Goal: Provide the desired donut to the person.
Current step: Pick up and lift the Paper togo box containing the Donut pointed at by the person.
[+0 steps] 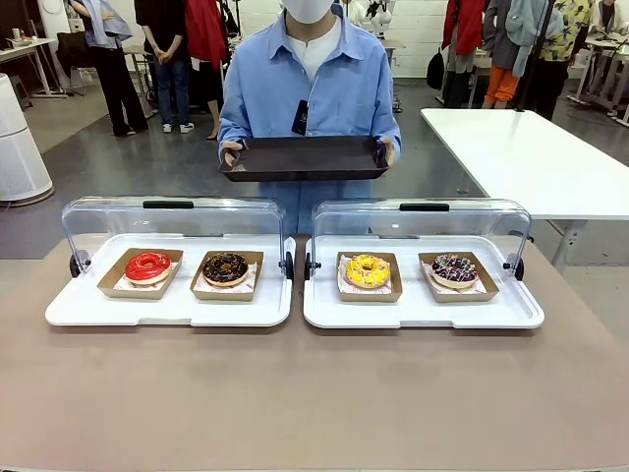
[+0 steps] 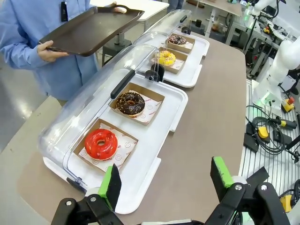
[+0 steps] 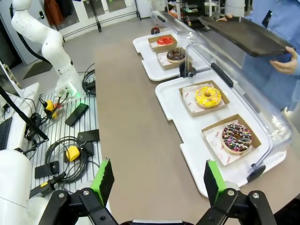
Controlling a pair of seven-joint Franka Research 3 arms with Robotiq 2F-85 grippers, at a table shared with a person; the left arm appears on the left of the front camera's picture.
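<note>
Four donuts lie in cardboard boats on two white trays with raised clear lids. The left tray (image 1: 79, 313) holds a red glazed donut (image 1: 147, 265) and a chocolate donut (image 1: 225, 267). On the right tray (image 1: 511, 313) are a yellow donut (image 1: 368, 270) and a sprinkled dark-iced donut (image 1: 454, 267). The person (image 1: 307, 84) stands at the far side and holds a dark serving tray (image 1: 304, 157) in both hands. My left gripper (image 2: 166, 180) hangs open above the table's left end, near the red donut (image 2: 101, 143). My right gripper (image 3: 157, 180) is open above the table's right end, near the sprinkled donut (image 3: 236, 138).
A white table (image 1: 531, 157) stands at the back right. Other people stand far behind. Cables and control boxes (image 3: 70, 152) lie on the grating beside the table. The brown tabletop (image 1: 314, 393) in front of the trays is bare.
</note>
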